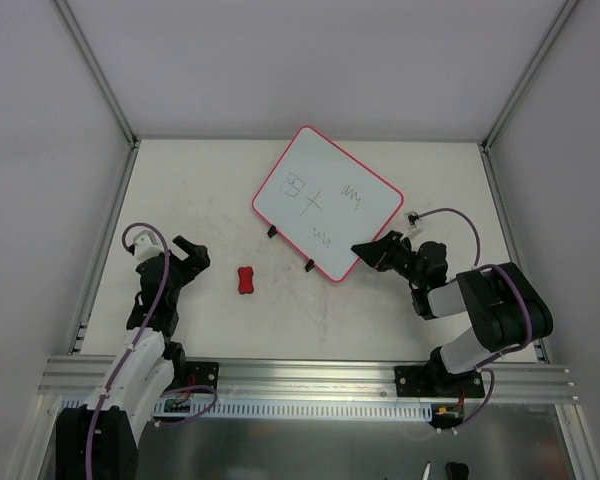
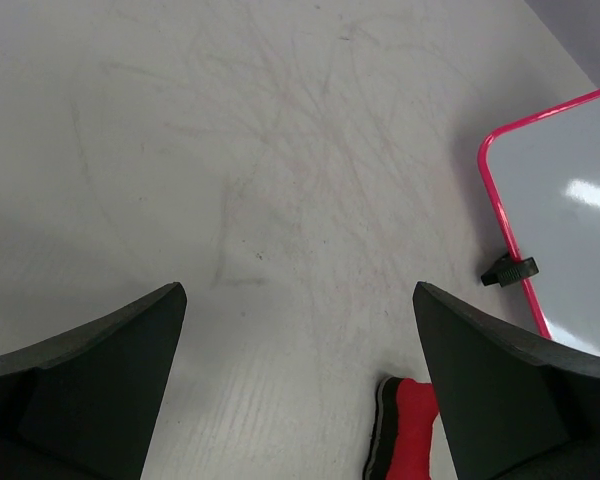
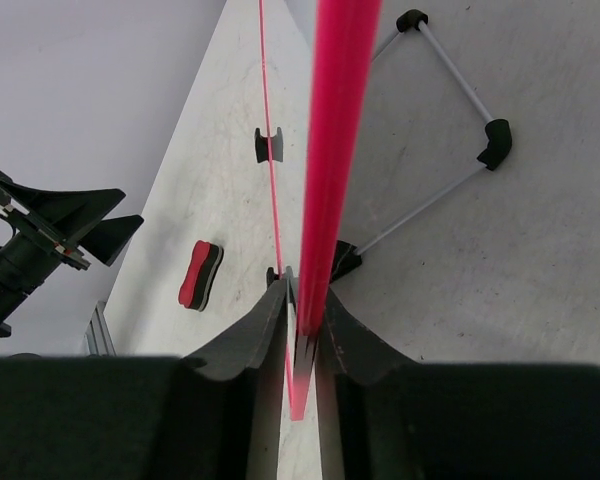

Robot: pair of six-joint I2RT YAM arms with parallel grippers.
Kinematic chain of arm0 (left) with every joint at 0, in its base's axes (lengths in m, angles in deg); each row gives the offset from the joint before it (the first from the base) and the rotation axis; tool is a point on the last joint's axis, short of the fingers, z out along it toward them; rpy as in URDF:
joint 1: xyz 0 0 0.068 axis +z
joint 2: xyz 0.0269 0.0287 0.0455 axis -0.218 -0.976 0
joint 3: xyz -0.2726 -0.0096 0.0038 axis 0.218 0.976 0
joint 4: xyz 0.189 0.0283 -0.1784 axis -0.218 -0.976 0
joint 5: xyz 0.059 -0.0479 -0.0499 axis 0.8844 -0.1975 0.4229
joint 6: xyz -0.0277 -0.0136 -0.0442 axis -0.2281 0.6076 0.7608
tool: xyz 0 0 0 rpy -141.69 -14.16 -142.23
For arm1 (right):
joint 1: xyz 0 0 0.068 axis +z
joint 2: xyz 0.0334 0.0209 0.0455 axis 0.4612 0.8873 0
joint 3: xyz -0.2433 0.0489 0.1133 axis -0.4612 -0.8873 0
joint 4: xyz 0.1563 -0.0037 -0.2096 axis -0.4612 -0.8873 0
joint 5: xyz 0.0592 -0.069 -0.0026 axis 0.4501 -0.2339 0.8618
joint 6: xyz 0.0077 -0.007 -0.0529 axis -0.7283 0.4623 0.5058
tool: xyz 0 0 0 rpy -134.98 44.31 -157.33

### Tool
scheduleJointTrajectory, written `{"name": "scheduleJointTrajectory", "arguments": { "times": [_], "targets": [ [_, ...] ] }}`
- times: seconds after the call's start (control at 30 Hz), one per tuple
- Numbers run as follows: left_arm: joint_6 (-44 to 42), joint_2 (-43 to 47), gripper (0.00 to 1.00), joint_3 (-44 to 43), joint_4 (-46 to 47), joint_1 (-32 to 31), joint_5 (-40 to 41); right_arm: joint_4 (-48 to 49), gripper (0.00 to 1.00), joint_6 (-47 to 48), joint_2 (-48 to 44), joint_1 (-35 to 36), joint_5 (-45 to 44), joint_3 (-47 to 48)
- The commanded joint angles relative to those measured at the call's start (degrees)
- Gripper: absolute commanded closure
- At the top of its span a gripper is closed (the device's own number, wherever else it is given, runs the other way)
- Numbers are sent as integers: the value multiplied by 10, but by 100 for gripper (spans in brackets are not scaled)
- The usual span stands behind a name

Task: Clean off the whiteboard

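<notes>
My right tool [image 1: 367,250] is clamped on the near corner of the board [image 1: 325,200], which lies mid desk [image 1: 200,190] at its 11 o'clock, left tool [image 1: 193,255] hangs wide open, eraser [image 1: 245,281] at its 4 o'clock, so left's closer.

We are seeing the whiteboard [image 1: 327,203] lying on the table [image 1: 180,190] at upper centre, the eraser [image 1: 245,281] sitting lower left of it, the left gripper [image 1: 193,255] just beyond, and the right gripper [image 1: 361,250] meeting the whiteboard's lower-right corner.
</notes>
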Motion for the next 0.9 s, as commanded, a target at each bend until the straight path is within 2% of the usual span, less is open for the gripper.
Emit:
{"name": "scheduleJointTrajectory", "arguments": {
  "times": [0.0,0.33,0.4,0.53,0.63,0.73,0.83,0.87],
  "targets": [
    [48,-13,1,-25,8,2,-3,143,82,18,1,4,0,13],
    [85,-123,1,-80,-4,2,-72,144,99,31,17,4,-8,9],
    [78,-128,1,-85,-4,1,-74,143,100,32,22,3,-9,10],
    [42,-122,1,-98,-7,-1,-130,143,100,34,27,2,-10,9],
    [27,-109,1,-117,-39,-13,-146,143,100,35,24,2,-10,7],
    [12,-100,1,-140,-88,-41,-127,143,100,35,20,0,-8,4],
    [-18,-121,1,-195,-188,-82,-45,143,100,35,17,-1,-8,2],
    [-30,-133,1,-213,-212,-115,-25,143,100,33,18,-1,-7,2]
  ]
}}
